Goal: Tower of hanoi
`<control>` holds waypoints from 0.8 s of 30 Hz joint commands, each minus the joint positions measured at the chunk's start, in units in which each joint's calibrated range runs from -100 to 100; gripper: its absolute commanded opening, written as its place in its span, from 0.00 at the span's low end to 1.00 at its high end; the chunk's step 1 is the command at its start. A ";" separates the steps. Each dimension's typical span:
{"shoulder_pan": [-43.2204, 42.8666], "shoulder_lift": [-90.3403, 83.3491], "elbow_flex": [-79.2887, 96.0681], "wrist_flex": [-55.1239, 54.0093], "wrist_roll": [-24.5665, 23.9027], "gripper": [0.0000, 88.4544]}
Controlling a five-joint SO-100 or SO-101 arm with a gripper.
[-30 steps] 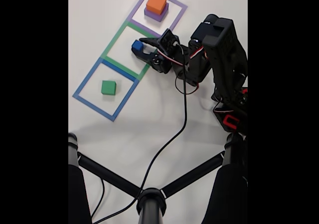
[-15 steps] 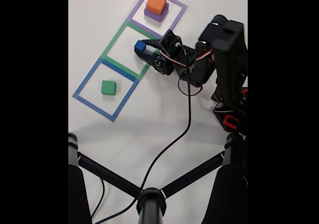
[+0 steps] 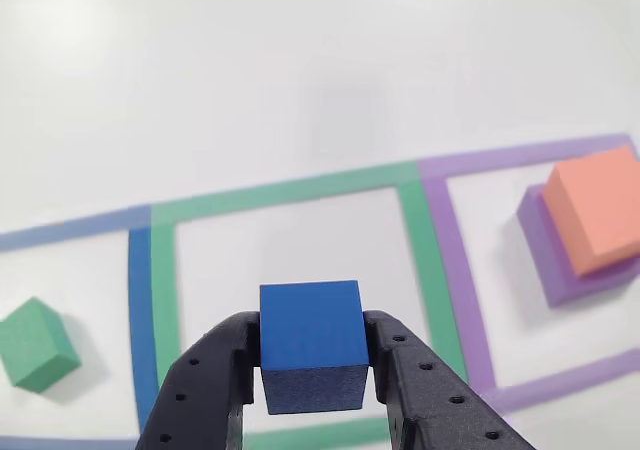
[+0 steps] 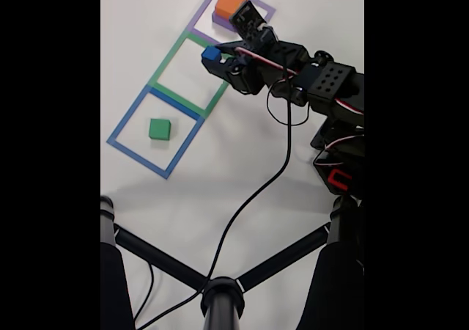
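Small matte blue foam cube clamped between the two black fingers of the gripper, lifted clear of the white counter and hanging above the green tape square. In the fixed view, blue cube now nearer the purple tape square than a second ago, when sitting lower and closer to the green square's near side; arm stretched further out toward the far end of the counter. Salmon-orange foam block stacked on the larger purple foam block inside the purple outline, toward the right edge in the other view. Green foam block alone in the blue tape square, well apart on the opposite side. Probably mid-carry toward the orange-on-purple stack, a legal spot for the smallest piece; release not yet made, so step unfinished.
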 commanded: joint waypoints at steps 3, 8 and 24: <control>-3.27 -8.24 -27.11 41.66 -7.56 0.02; -7.08 -8.41 -43.19 59.63 -10.87 0.02; -19.36 -13.69 -47.92 66.18 -5.17 0.02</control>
